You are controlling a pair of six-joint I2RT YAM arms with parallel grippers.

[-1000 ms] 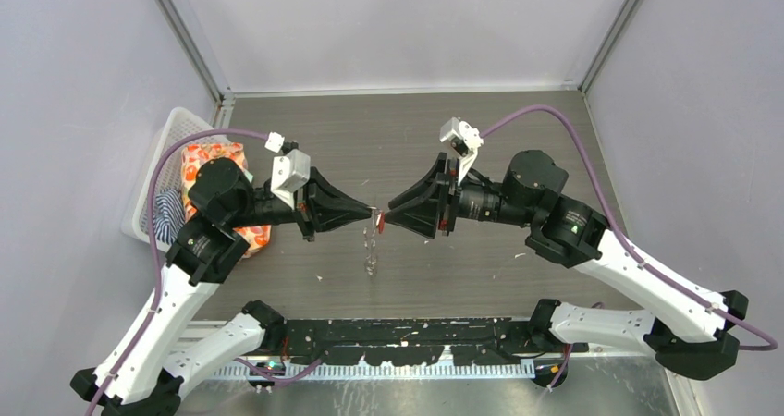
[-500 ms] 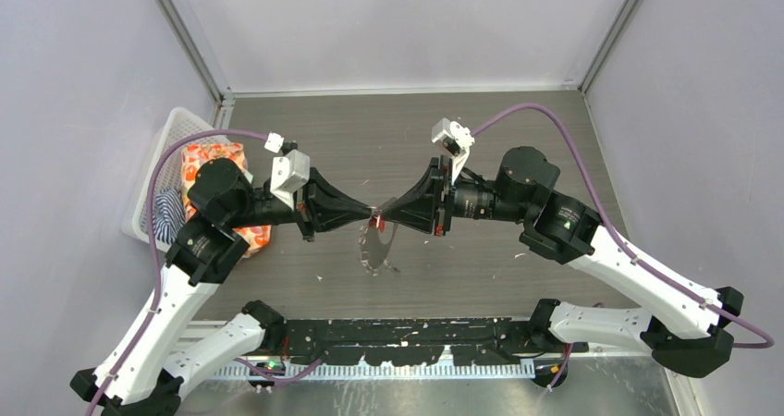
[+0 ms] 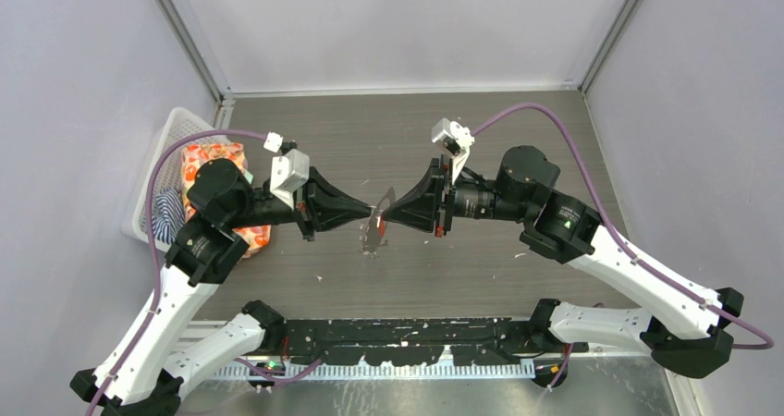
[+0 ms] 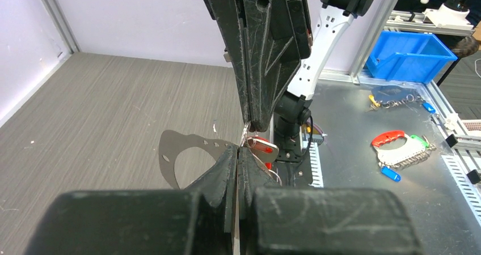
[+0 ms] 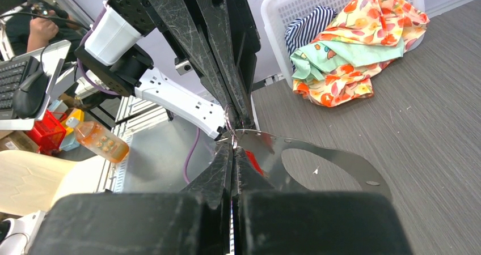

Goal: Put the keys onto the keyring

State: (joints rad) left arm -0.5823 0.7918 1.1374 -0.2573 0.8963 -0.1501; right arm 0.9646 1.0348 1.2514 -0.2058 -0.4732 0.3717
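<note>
The keyring (image 3: pixel 373 238) shows as a flat silver loop with a wide opening and small holes along its rim, held in the air over mid-table. My left gripper (image 3: pixel 369 214) is shut on its rim, seen close in the left wrist view (image 4: pixel 237 151) with the loop (image 4: pixel 169 153) spreading left. The red-headed key (image 3: pixel 377 221) hangs at that rim (image 4: pixel 262 146). My right gripper (image 3: pixel 385 214) meets the left tip to tip. In its own view the right gripper (image 5: pixel 232 146) is shut on a small wire ring (image 5: pixel 227 118) beside the key (image 5: pixel 254 162) and the loop (image 5: pixel 346 158).
A white basket (image 3: pixel 159 162) of patterned clothes stands at the table's left edge, also in the right wrist view (image 5: pixel 266 5). Both arm bases sit on the black rail (image 3: pixel 398 337) at the near edge. Grey walls close in the back and both sides.
My right gripper shut at the left gripper's tip. The keyring swung from hanging edge-on to showing its face, and now sits tilted slightly higher.
</note>
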